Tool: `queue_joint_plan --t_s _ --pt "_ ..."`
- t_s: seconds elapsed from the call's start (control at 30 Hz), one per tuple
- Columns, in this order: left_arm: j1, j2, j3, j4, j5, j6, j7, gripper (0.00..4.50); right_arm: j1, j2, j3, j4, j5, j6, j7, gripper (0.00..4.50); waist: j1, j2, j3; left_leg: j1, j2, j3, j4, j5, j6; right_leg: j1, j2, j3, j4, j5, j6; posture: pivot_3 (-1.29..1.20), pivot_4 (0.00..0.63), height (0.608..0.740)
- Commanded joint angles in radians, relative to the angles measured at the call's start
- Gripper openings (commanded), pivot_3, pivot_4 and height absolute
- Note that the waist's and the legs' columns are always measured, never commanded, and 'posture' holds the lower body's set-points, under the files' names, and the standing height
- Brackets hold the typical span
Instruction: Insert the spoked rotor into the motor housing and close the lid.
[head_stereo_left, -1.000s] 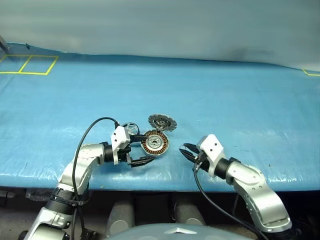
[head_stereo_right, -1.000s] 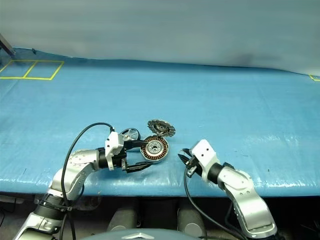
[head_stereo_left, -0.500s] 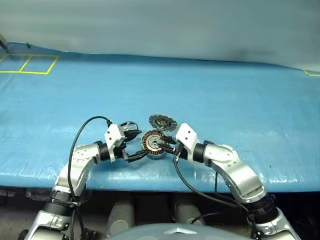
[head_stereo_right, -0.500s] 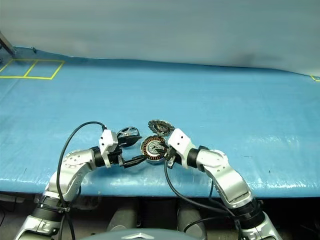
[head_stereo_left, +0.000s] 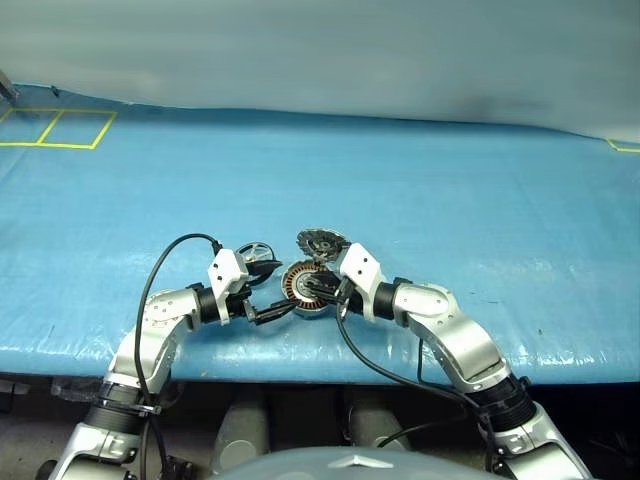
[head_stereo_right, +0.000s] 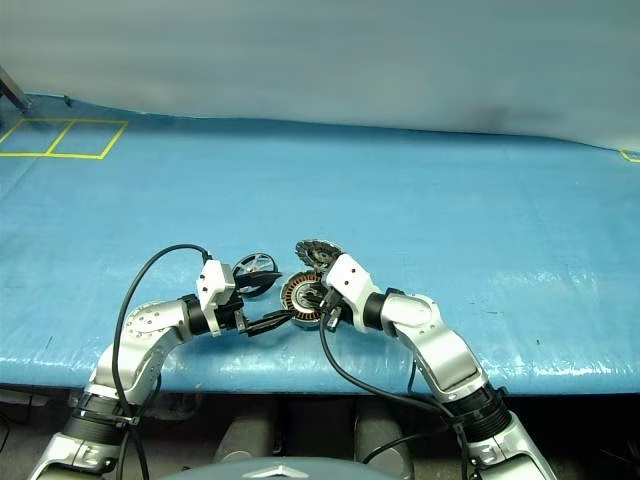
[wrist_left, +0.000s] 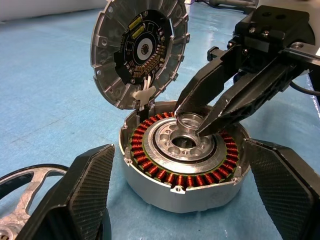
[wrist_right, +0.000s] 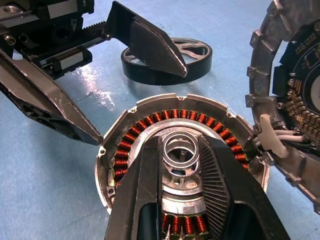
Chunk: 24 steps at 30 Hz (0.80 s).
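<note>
Since a second ago the right gripper (wrist_left: 197, 122) has swung in from the right to the squat silver-grey motor housing (wrist_left: 182, 172) with copper windings, clenched on a small silver ring (wrist_right: 180, 151) above the central hole. Its round grey lid (wrist_left: 137, 50) stands hinged open. The shiny spoked rotor (wrist_right: 170, 60) lies on the blue tabletop (head_stereo_left: 450, 200) beside the housing. The left gripper (wrist_left: 182, 200) stands released, flanking the housing. Risk: a tilted ring could jam, and nudging the housing could shift it.

surface: blue tarp (head_stereo_left: 450, 190) | markings: yellow lines (head_stereo_left: 60, 128) | backdrop: pale wall (head_stereo_left: 320, 50)
</note>
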Motion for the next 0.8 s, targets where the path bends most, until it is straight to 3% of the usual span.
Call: queue_joint_plan --t_s 0.03,0.8 --pt "0.001 0.009 0.024 -0.034 -0.007 -0.01 0.004 4.5 -0.018 0.008 -0.009 -0.005 -0.002 -0.026 -0.002 0.71 0.0 0.0 0.0 0.0 0.0 0.0 0.0 0.0 0.0 0.0 0.0 0.0 0.0 0.0 0.0 0.0 0.15 0.74" --pt "0.02 0.023 0.028 -0.047 -0.003 -0.009 0.032 4.5 -0.036 0.025 0.009 0.031 -0.024 -0.035 0.011 0.71 -0.001 0.0 0.0 0.0 0.0 0.0 0.0 0.0 0.0 0.0 0.0 0.0 0.0 0.0 0.0 0.0 0.15 0.74"
